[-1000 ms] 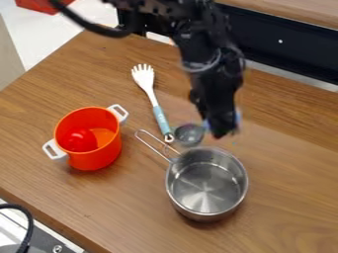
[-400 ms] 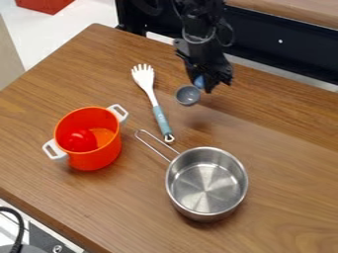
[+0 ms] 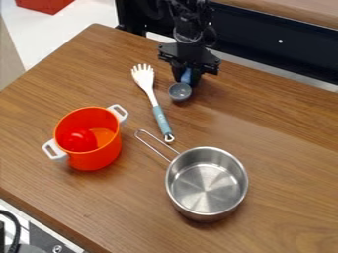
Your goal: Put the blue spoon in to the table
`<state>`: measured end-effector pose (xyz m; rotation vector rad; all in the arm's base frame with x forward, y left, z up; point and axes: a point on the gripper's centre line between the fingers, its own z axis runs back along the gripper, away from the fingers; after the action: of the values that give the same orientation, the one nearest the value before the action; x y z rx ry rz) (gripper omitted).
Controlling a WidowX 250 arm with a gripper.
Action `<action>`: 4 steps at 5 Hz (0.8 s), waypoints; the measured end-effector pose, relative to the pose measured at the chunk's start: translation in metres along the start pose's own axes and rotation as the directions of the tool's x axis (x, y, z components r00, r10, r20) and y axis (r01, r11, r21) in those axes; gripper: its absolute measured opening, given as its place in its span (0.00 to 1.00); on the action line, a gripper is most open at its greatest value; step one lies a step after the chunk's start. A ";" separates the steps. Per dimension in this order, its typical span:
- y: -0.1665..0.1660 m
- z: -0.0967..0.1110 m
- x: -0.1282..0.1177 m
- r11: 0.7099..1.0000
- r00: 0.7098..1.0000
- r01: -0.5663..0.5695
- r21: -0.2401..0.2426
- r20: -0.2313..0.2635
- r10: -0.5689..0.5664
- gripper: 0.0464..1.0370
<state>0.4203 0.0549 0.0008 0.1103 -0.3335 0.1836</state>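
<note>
Two pots stand nearest on the wooden table (image 3: 284, 143), both unmoved since the earlier views: the metal pot (image 3: 206, 185), its wire handle (image 3: 155, 146) angled up and away toward the left of the view, and the orange pot (image 3: 96, 157) with white side handles and a red thing (image 3: 80, 141) inside. Just beyond that wire handle lies the serving fork (image 3: 150, 93), unmoved too, its pale blue grip toward the metal pot and its white tines pointing away. Farther back and to the right of the fork is the blue spoon (image 3: 180, 92), grey bowl toward the camera, blue handle in the gripper (image 3: 186, 78), which looks closed on it. Here lies the change: the spoon was just beyond the metal pot, then up in the air farther back, and now it has shifted toward the fork and seems lower. Whether the bowl touches the wood I cannot tell, but I judge the carry nearly done, with a last gentle lowering and a release to come. The fork is the chief obstacle; drifting farther toward it could set the spoon down on its neck. Behind the gripper runs a dark panel (image 3: 284, 44), so backing off should go upward first.
</note>
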 end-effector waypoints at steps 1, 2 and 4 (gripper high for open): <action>0.005 -0.003 0.006 0.998 0.998 -0.064 0.012 0.015 0.064 0.33; 0.007 -0.006 0.008 0.993 0.993 -0.117 0.002 -0.010 0.117 0.53; 0.013 -0.002 0.016 0.983 0.981 -0.184 0.002 -0.069 0.184 0.96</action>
<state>0.4332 0.0706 0.0050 0.0686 -0.2755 0.3692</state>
